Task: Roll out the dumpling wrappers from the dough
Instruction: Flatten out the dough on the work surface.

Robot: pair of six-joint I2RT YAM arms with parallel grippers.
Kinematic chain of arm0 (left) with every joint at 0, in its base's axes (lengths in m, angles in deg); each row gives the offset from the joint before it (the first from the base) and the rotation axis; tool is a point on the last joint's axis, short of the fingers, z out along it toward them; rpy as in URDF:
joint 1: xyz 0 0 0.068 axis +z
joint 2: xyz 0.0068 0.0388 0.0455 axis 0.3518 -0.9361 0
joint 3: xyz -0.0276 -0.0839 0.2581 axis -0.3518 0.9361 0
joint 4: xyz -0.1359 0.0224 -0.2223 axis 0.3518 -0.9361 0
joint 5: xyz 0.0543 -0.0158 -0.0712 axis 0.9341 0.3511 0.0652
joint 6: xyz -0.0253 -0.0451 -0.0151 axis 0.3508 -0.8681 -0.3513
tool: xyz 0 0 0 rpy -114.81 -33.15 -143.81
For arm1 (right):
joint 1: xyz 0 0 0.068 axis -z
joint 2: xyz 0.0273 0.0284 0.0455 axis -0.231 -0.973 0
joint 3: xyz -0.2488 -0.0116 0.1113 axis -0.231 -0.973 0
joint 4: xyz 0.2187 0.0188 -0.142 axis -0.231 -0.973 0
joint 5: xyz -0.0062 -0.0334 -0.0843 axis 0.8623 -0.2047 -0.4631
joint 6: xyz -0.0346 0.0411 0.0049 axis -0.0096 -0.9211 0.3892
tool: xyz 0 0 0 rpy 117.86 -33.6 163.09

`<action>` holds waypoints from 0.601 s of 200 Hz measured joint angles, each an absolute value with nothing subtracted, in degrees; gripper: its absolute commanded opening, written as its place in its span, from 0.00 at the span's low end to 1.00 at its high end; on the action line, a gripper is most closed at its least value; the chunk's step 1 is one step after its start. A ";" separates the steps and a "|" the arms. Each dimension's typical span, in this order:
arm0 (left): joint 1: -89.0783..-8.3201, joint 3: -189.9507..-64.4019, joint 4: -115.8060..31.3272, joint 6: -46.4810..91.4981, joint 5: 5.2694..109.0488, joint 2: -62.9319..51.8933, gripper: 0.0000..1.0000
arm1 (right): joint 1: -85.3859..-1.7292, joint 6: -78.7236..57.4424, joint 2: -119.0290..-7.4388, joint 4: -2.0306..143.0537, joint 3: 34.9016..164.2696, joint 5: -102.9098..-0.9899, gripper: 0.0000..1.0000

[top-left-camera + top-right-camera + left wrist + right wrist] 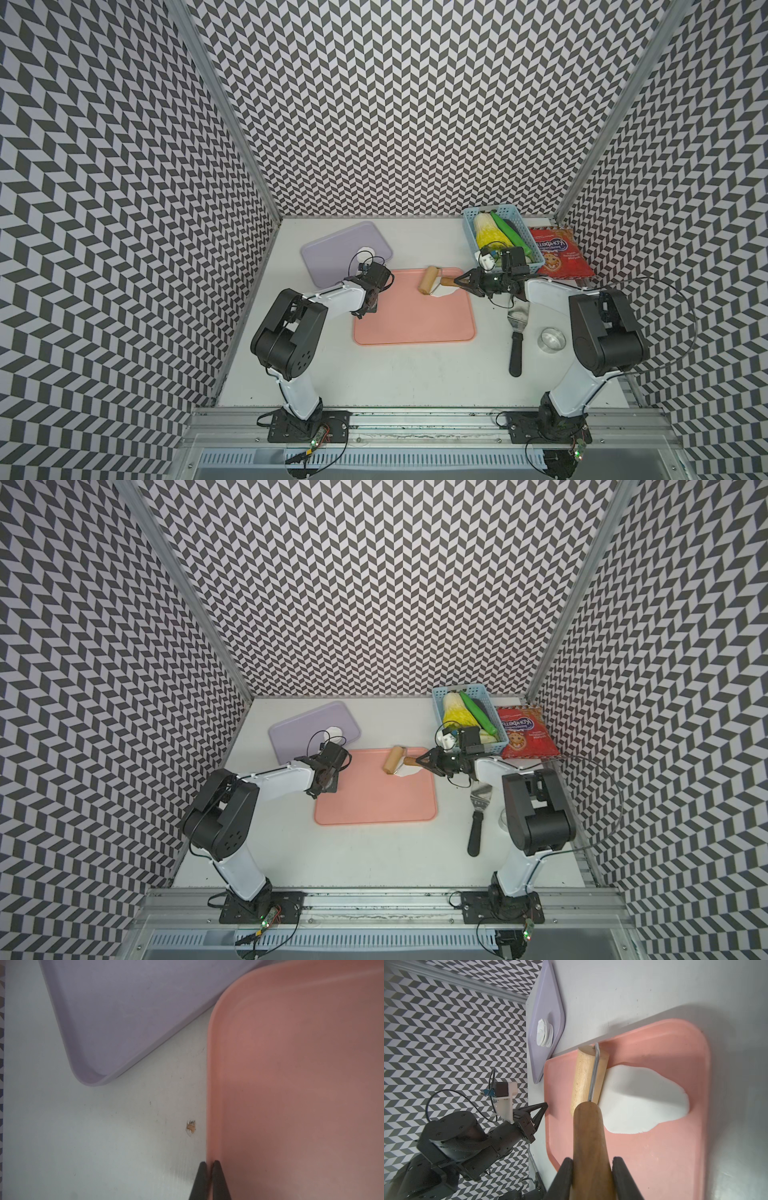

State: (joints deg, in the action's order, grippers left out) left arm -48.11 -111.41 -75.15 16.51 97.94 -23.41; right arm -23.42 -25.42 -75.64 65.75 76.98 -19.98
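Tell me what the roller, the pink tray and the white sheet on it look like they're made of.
The roller looks wooden: a pale drum with speckled grain and a darker, smoother handle. Its thin bracket seems to be shiny metal. The pink tray is probably plastic, with even colour, a matte surface and a moulded rounded rim. The white sheet looks like soft dough, matte with an irregular edge.

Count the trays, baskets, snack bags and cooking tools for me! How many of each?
Trays: 2 (purple tray, pink tray)
Baskets: 1 (blue basket)
Snack bags: 1 (red cookie bag)
Cooking tools: 3 (wooden roller, spatula, steel ring cutter)
Total: 7
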 measured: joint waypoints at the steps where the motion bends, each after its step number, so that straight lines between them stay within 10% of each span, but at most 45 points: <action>1: -48.11 -111.41 -75.15 16.51 97.94 -23.41 0.00 | -23.44 -25.46 -75.67 65.79 76.98 -19.98 0.00; 120: -48.30 -111.41 -75.15 16.51 98.32 -23.47 0.00 | -21.04 -28.24 -66.79 52.63 81.05 -20.22 0.00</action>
State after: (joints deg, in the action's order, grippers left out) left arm -48.30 -111.41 -75.15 16.51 98.32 -23.47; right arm -21.04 -28.24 -66.79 52.63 81.05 -20.22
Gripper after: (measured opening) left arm 0.065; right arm 0.293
